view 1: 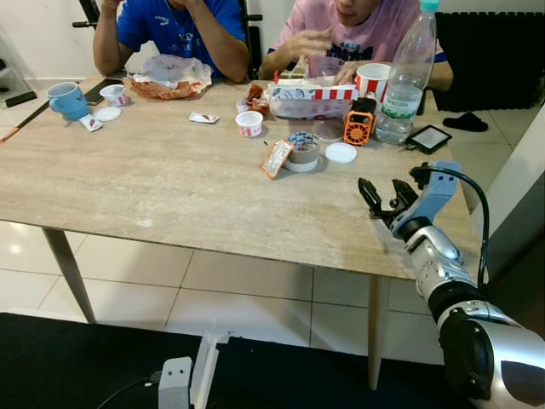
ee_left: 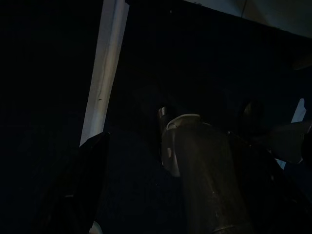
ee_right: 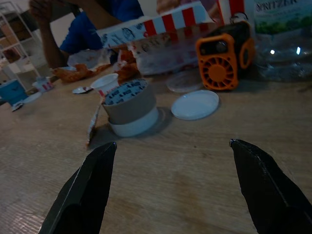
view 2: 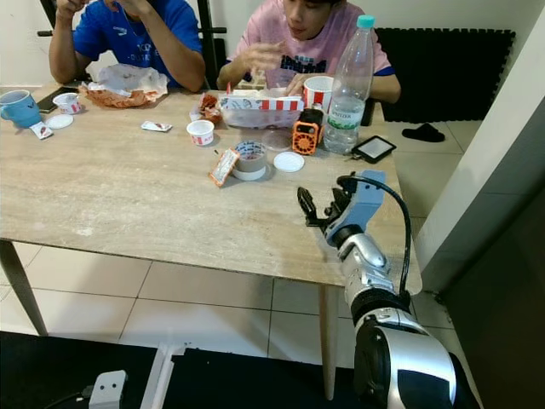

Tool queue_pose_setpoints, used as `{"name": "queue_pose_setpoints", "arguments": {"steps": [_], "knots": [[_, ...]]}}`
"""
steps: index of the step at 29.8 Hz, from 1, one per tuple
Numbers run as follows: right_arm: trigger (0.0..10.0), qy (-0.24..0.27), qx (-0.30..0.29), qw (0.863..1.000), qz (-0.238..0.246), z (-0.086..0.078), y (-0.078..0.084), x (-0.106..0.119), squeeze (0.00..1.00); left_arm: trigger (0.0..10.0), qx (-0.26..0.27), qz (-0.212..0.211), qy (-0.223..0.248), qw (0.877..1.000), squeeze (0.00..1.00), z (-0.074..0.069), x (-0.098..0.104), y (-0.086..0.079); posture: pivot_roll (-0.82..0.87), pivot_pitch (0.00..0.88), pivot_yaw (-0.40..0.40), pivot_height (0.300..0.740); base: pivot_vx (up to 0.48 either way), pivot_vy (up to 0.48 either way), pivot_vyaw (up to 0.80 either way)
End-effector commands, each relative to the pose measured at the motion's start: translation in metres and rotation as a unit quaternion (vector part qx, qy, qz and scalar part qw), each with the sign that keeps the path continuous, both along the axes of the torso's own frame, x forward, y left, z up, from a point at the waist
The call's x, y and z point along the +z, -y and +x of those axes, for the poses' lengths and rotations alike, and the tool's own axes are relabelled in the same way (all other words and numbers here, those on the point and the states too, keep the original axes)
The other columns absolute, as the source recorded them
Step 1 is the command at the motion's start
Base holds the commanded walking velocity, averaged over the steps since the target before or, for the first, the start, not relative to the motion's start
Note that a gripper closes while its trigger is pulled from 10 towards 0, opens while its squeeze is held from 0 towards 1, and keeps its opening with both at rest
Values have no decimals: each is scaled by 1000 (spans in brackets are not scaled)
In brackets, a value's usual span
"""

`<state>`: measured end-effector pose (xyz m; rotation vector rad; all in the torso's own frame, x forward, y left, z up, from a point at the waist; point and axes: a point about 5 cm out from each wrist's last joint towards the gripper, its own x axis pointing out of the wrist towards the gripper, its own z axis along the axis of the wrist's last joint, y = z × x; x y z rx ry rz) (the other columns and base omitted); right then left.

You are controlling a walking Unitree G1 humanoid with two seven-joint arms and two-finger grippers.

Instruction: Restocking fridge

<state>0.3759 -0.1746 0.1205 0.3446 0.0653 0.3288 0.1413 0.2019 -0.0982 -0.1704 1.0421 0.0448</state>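
Note:
My right gripper hovers open over the front right part of the wooden table, nothing between its fingers. The right wrist view looks past that gripper at a tape roll with a small tub behind it, a white lid and an orange fan-like gadget. A tall clear water bottle with a teal cap stands behind the gadget, toward the far right of the table. My left arm hangs idle; its wrist view is very dark, with a pale strip and a part of the robot's body dimly visible.
Two people sit at the far side: a blue sleeve and a pink shirt. On the table lie a striped food box, a paper cup, a blue mug, small tubs and wrappers. A dark mat covers the near part of the floor.

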Motion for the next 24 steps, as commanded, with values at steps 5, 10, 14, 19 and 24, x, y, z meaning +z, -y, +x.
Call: {"name": "queue_pose_setpoints", "arguments": {"steps": [5,10,14,19,24], "knots": [[10000,26,40,999,23,-5,-7,-2,0,10000,2,-4,-1,1000,0,3,1,3,-39,0,39,740,0,0,0],[10000,22,51,998,23,-8,-10,-7,0,10000,3,-4,-3,1000,0,2,0,2,-35,0,38,740,0,0,0],[10000,21,67,997,26,-10,-16,-11,0,10000,3,-2,-6,1000,0,0,0,0,-34,0,33,740,0,0,0],[10000,21,75,997,23,-11,-16,-11,0,10000,-2,-1,-7,1000,0,1,0,1,-41,0,34,740,0,0,0],[10000,28,81,996,28,-10,-17,-8,0,10000,-5,-4,-8,1000,0,1,-1,4,-41,0,38,740,0,0,0]]}}
